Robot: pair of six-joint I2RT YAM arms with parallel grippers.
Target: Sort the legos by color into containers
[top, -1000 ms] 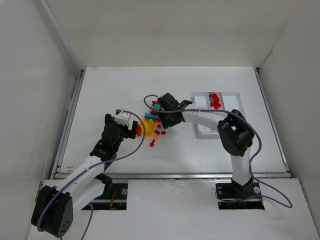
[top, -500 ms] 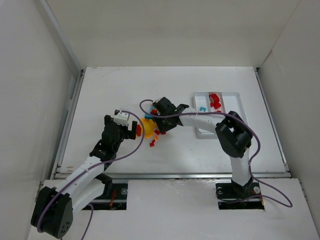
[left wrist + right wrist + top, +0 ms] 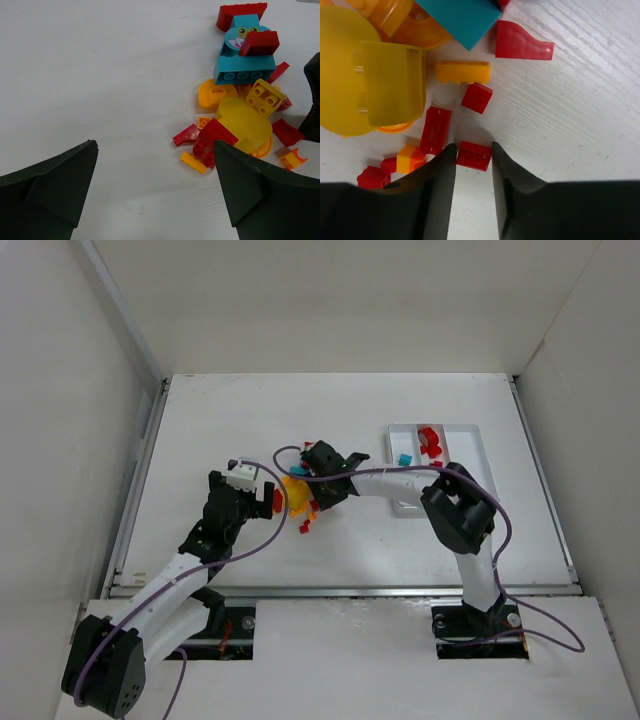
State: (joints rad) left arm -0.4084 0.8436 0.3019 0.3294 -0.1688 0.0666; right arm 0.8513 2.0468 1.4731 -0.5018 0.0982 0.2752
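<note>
The right gripper (image 3: 473,147) is pinching a small red plastic brick (image 3: 474,155) that is lying on the white table (image 3: 220,420) at the edge of the heap of red, orange, yellow and teal legos (image 3: 300,498). A longer red brick (image 3: 435,131) is crowding one finger. The left gripper (image 3: 155,144) is hovering wide open and empty, with bare table ahead. The shallow white divided tray (image 3: 478,445) is sitting well right of the heap.

Mixed legos (image 3: 296,496) heaped beside white tray (image 3: 470,445), red, teal inside
</note>
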